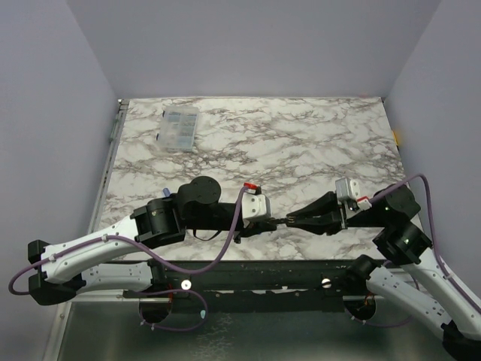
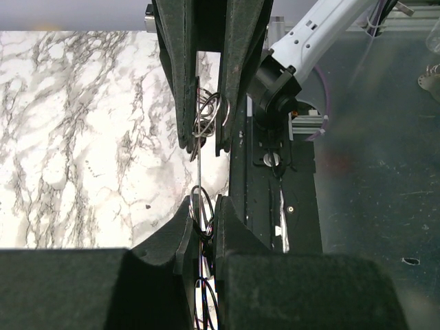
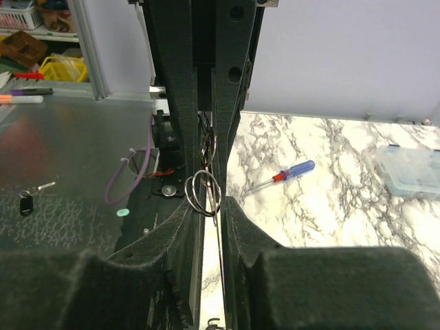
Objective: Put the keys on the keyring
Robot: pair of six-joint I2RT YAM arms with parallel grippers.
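The left end effector [image 1: 275, 220] and the right end effector [image 1: 291, 220] meet tip to tip in the air, high above the near part of the marble tabletop [image 1: 301, 143]. They point straight at each other. The keyring [image 3: 203, 193] is between them. Only its thin metal ring shows well, as some loops of wire that sit exactly where the two tips come together. In the left wrist view the left fingers [image 2: 172, 240] are pressed nearly together, with only a narrow slit, and the wire loops are caught in this slit, so this end effector pinches the keyring. A thin straight line of metal goes from there up into the opposite tips. In the right wrist view the right fingers [image 3: 258, 237] also stand close, and a loop of the ring lies at their ends. I cannot tell whether their pads press on it or only stand beside it. I cannot make out any key on the ring, because the parts there are too thin and too dark. A screwdriver [image 3: 285, 173] with a blue handle and a red collar lies flat on the tabletop, well apart from the ring. A clear plastic box [image 1: 179, 126] stands near the far left corner. On the grey metal surface beside the tabletop lies a small dark object [image 3: 26, 204], too small to identify.
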